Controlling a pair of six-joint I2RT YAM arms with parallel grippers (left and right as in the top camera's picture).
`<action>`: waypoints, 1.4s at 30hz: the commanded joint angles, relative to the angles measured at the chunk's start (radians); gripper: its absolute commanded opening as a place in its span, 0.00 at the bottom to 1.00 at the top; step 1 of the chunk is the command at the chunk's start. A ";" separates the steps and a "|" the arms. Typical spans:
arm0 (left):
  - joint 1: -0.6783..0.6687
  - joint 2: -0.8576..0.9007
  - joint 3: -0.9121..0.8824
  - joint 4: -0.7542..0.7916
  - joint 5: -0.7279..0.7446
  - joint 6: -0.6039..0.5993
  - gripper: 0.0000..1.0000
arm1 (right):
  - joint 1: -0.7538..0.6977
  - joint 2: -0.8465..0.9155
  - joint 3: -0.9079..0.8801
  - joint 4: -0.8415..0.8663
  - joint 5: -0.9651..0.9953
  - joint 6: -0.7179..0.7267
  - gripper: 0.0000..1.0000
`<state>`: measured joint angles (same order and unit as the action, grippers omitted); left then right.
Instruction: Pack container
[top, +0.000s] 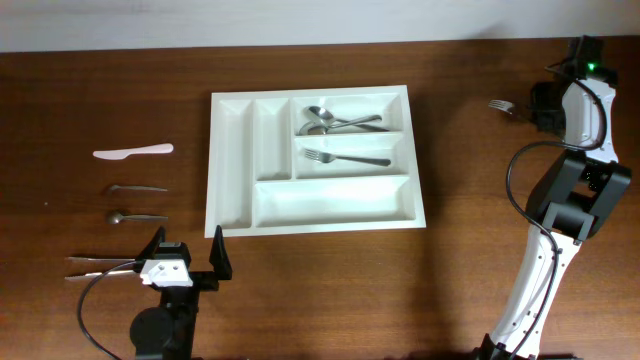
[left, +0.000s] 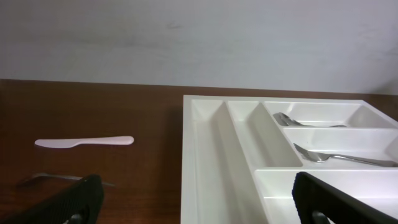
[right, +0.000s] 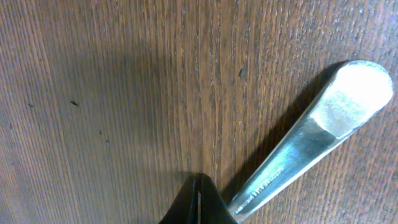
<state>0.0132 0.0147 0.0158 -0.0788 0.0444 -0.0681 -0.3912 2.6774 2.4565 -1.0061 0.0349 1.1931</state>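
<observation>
The container (top: 213, 160) is a white compartmented tray lying mid-table; it fills the right of the left wrist view (left: 205, 155). Spoons (top: 335, 121) lie in its top right compartment and a fork (top: 346, 158) in the one below. My left gripper (top: 188, 247) stands open just off the tray's front left corner, nothing between its fingers (left: 81, 199). Far right at the back, my right gripper (top: 532, 104) is shut beside a metal fork (top: 502, 105). Its handle (right: 311, 140) juts out beside the closed tips (right: 199, 179), on the wood.
Left of the tray lie a white plastic knife (top: 133, 151) (left: 84, 142), two metal utensils (top: 138, 188) (top: 135, 216) and a pair of thin metal pieces (top: 100, 266) beside my left arm. The wall edge runs along the table's back.
</observation>
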 joint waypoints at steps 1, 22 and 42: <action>0.001 -0.009 -0.006 0.000 -0.001 0.016 0.99 | -0.001 0.013 -0.009 -0.020 -0.025 -0.008 0.04; 0.001 -0.009 -0.006 0.000 -0.001 0.016 0.99 | -0.002 0.013 -0.009 -0.241 -0.119 -0.122 0.04; 0.001 -0.009 -0.006 0.000 -0.001 0.016 0.99 | 0.008 0.013 -0.009 -0.383 -0.114 -0.492 0.04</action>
<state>0.0132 0.0147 0.0158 -0.0788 0.0444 -0.0681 -0.3920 2.6656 2.4683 -1.3663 -0.0776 0.8009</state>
